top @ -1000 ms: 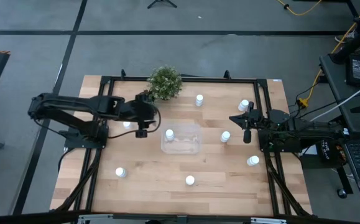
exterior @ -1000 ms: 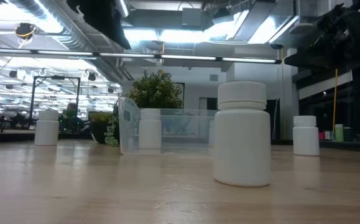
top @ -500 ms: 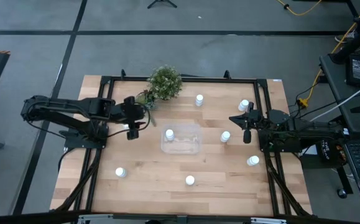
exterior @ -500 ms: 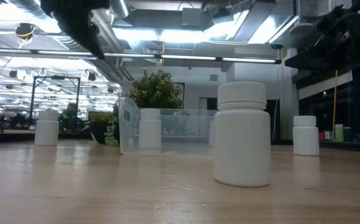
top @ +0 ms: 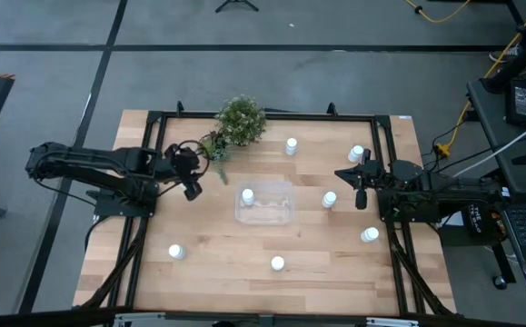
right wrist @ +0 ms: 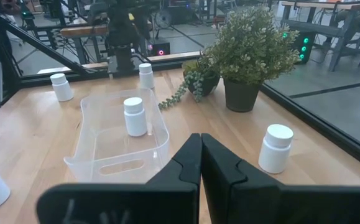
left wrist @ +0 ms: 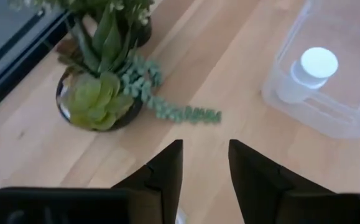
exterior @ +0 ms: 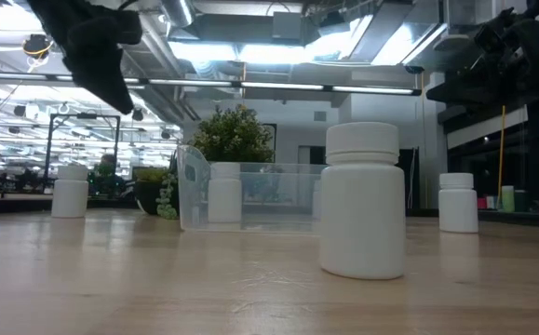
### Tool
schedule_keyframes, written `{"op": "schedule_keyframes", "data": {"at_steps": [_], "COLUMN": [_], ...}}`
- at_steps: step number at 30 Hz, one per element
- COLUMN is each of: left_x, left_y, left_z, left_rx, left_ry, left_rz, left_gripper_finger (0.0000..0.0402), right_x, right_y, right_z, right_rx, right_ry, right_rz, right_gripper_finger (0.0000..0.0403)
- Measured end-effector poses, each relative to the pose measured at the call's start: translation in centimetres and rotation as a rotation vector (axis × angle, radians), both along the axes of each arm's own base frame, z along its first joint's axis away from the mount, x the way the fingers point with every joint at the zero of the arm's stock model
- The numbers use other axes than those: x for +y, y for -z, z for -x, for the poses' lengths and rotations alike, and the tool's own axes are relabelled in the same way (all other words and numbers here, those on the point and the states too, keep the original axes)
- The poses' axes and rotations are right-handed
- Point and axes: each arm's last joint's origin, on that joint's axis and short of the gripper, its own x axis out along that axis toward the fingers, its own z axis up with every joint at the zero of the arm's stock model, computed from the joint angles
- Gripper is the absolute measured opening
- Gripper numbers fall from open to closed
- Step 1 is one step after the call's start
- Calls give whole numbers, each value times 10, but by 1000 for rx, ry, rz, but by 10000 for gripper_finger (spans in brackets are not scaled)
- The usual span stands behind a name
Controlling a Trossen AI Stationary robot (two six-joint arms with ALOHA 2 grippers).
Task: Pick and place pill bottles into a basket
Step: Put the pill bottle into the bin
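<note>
So far one pill bottle (top: 247, 194) stands in the basket (top: 285, 214), just ahead of the left gripper (top: 191, 186) whose empty jaws stand partly apart, while seven wait outside and the right gripper (top: 361, 198) sits pressed shut.

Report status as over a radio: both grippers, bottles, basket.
Left gripper empty, jaws apart, beside the plant. Right gripper shut, empty. One bottle in basket; others loose on table. Nothing blocking.

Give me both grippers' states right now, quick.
Left gripper: jaws parted, holding nothing, near the potted plant.
Right gripper: jaws shut, empty, parked at the table's right edge.
</note>
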Motion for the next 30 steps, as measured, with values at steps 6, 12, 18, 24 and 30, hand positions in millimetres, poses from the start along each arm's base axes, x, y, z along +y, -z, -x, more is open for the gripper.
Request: {"op": "schedule_keyframes", "data": {"at_steps": [6, 12, 18, 24, 30], "left_x": [0, 1, 0, 1, 2], "left_y": [-10, -17, -15, -15, -15], "left_z": [8, 19, 31, 32, 32], "left_rx": [32, 86, 156, 152, 132], "left_ry": [-94, -197, -321, -356, -394], "left_rz": [43, 93, 149, 142, 121], "left_gripper_finger": [87, 58, 47, 59, 87], "right_x": [0, 0, 0, 0, 0], "right_y": [0, 0, 0, -3, -3], "right_z": [0, 0, 0, 0, 0], "right_rx": [2, 3, 7, -20, -20], "right_ry": [0, 0, -3, -6, -6], "right_rz": [0, 5, 31, 56, 55], "right_gripper_finger": [12, 12, 12, 12, 12]}}
